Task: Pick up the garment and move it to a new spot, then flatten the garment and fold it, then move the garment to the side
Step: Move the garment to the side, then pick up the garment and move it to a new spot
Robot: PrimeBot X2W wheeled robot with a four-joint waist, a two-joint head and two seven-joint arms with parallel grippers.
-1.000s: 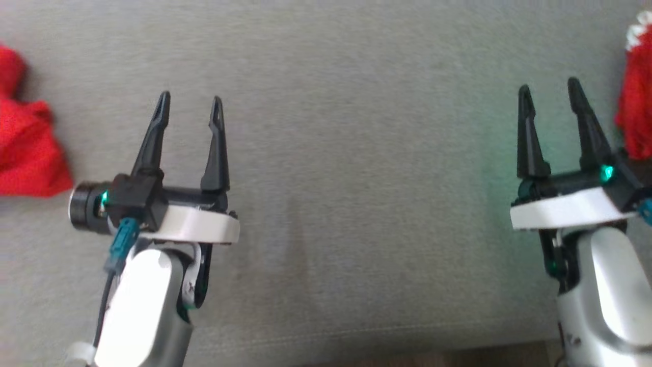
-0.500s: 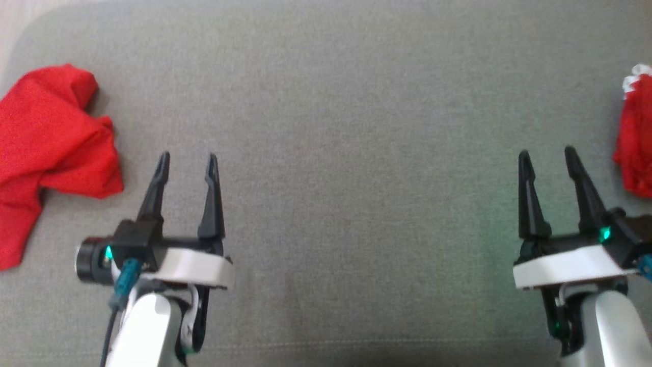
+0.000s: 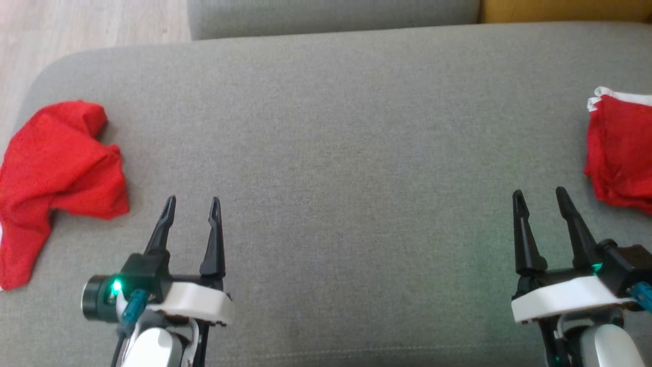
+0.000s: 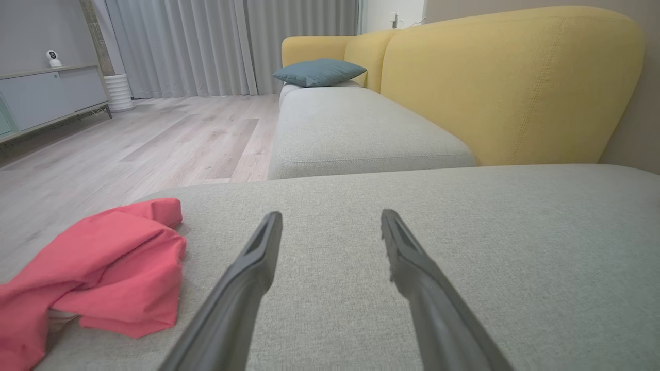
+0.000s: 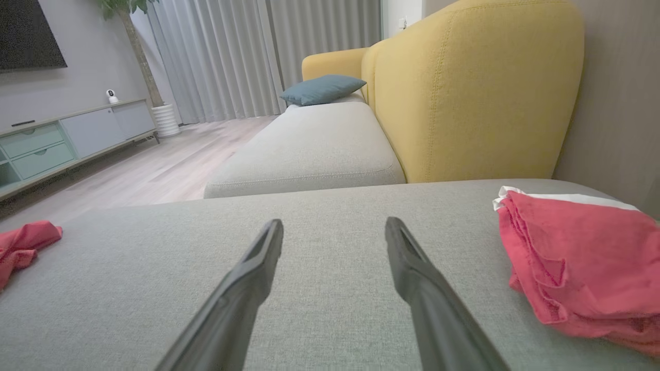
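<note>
A crumpled red garment [image 3: 56, 168] lies at the left end of the grey sofa cushion [image 3: 336, 132]; the left wrist view has this garment [image 4: 103, 263] at its lower left. A second red garment with a white edge [image 3: 619, 153] lies folded at the right edge, and the right wrist view shows it [image 5: 577, 252] close on the right. My left gripper [image 3: 192, 203] hovers open over the cushion, right of the crumpled garment and apart from it. Over bare cushion, my right gripper [image 3: 540, 194] is open, left of the folded garment. Nothing sits between either pair of fingers.
Behind the cushion runs another grey seat [image 4: 356, 129] with a yellow backrest [image 4: 505, 77] and a blue pillow [image 4: 319, 71]. Wood floor [image 3: 91, 25] lies past the cushion's rounded left corner. A low cabinet [image 5: 72, 136] stands across the room.
The head camera has tilted up, so the cushion's far edge and more of both red garments show now. Both grippers sit lower in the picture, still open.
</note>
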